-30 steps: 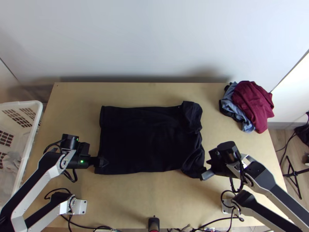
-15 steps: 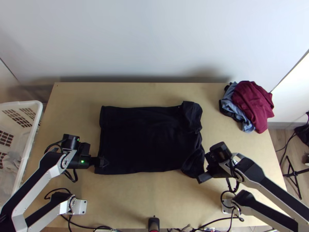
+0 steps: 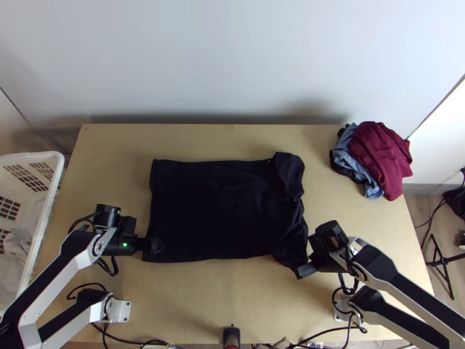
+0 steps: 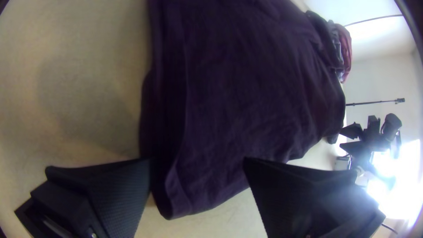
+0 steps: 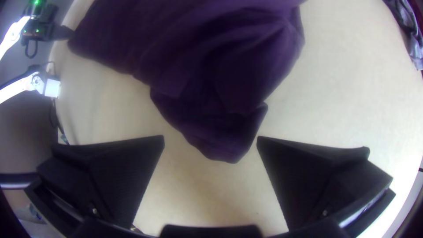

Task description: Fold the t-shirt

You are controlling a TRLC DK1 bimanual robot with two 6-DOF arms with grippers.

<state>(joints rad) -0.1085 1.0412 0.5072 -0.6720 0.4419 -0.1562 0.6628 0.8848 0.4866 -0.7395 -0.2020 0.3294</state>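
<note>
A dark t-shirt (image 3: 226,215) lies spread across the middle of the table, its right end rumpled with bunched parts. My left gripper (image 3: 156,246) is at the shirt's near left corner. In the left wrist view the left gripper (image 4: 198,165) is open, and the shirt's corner (image 4: 189,194) lies between its fingers. By the near right tip of the shirt is my right gripper (image 3: 302,271). The right wrist view has the right gripper (image 5: 210,143) open, with the pointed cloth tip (image 5: 224,141) between its fingers.
A pile of clothes, maroon (image 3: 381,154) and blue-grey (image 3: 351,160), sits at the table's back right corner. A white basket (image 3: 43,221) stands at the left edge. Bare wood (image 3: 232,291) lies in front of the shirt.
Over the last second the right gripper has shifted slightly left and towards the near edge, beside the shirt's tip. The left arm has barely moved. The shirt lies as before.
</note>
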